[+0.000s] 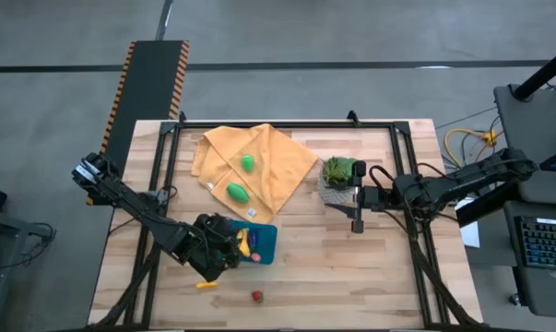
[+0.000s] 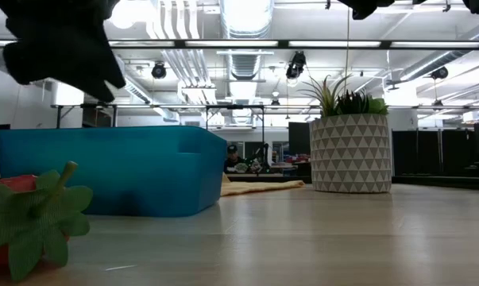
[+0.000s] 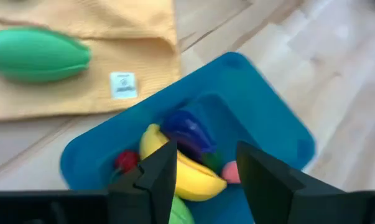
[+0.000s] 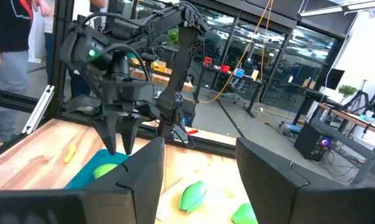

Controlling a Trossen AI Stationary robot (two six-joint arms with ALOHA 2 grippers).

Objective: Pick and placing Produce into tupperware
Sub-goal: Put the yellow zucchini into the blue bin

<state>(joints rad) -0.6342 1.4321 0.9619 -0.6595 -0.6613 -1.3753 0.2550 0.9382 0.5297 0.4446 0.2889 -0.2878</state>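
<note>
wooden table, orange cloth beyond my left gripper. its fingers stand apart, holding nothing, directly above the teal tupperware; banana and eggplant lie inside. my right gripper waits open near the potted plant.

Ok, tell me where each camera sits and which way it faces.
High: overhead, straight down on the table; both arms show.
Low: table height, level toward the room; tupperware, plant pot, left arm's dark bulk above.
Left wrist: above the tupperware, looking in; left gripper open over the banana.
Right wrist: right gripper open, facing the left arm.
Shared: the tupperware, in every view.
</note>
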